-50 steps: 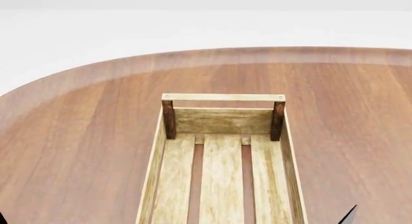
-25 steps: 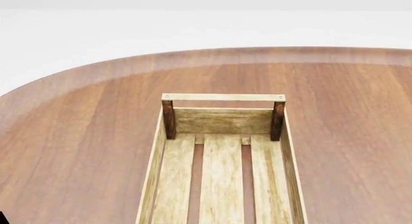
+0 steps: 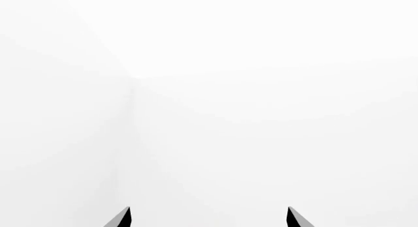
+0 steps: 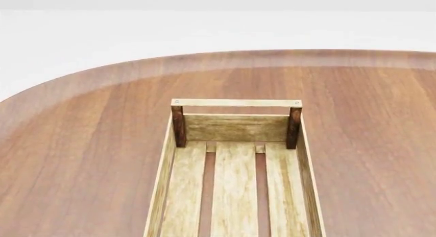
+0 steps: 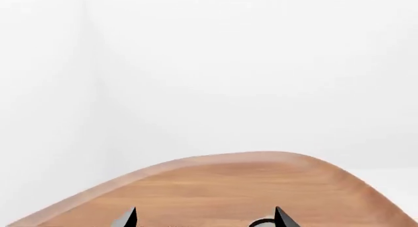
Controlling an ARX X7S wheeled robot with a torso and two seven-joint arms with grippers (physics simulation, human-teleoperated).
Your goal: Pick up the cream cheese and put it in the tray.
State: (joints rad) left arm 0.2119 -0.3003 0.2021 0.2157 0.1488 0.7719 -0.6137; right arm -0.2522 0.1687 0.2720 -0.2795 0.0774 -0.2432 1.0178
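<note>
From the head camera I see the tray sitting on the round wooden bench, its far handle bar across two dark posts and its three floor planks bare. No cream cheese shows in any of my views. My left end effector shows only two dark fingertips set well apart, open, with nothing between them, facing blank white wall. My right end effector is likewise spread wide and holding nothing, over the bench's surface. A small pale rounded edge sits beside one right fingertip; I can't tell what it is.
</note>
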